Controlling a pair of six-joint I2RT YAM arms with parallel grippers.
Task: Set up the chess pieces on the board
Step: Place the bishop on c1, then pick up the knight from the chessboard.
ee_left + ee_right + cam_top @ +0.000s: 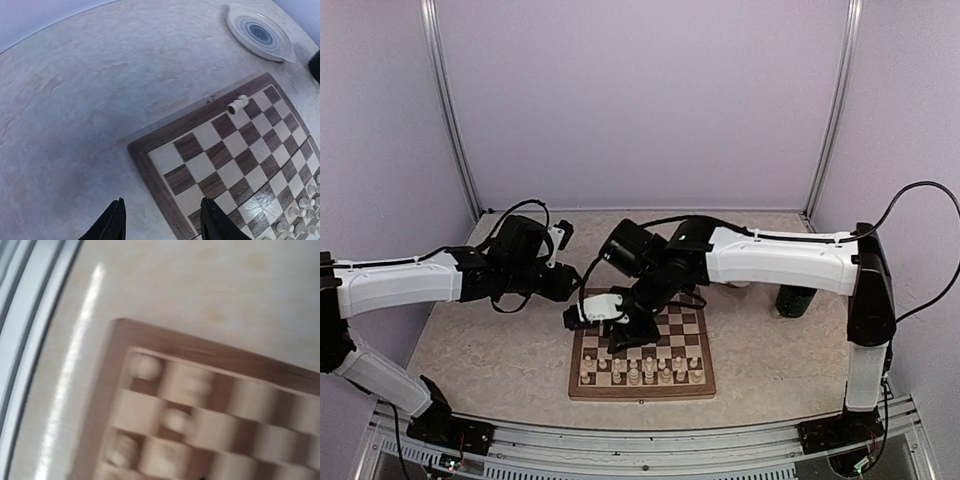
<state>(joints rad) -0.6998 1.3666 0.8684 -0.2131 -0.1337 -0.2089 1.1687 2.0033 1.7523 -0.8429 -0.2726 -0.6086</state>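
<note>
The board (705,345) lies at the table's near middle. Several cream chess pieces (642,371) stand in two rows along its near side. In the left wrist view one piece (238,105) lies on its side at the board's (165,132) far edge, and standing pieces (302,207) show at the lower right. My left gripper (162,222) is open and empty above the board's left corner; in the top view it (572,288) hovers at the board's far left. My right gripper (620,338) reaches down over the board's left half. Its fingers do not show in the blurred right wrist view, where blurred pieces (176,420) stand on the board (200,352).
A round grey-ringed plate (257,32) sits beyond the board's far right. A dark cylinder (795,300) stands right of the board under the right arm. A metal rail (650,455) runs along the near table edge. Walls close in the back and sides.
</note>
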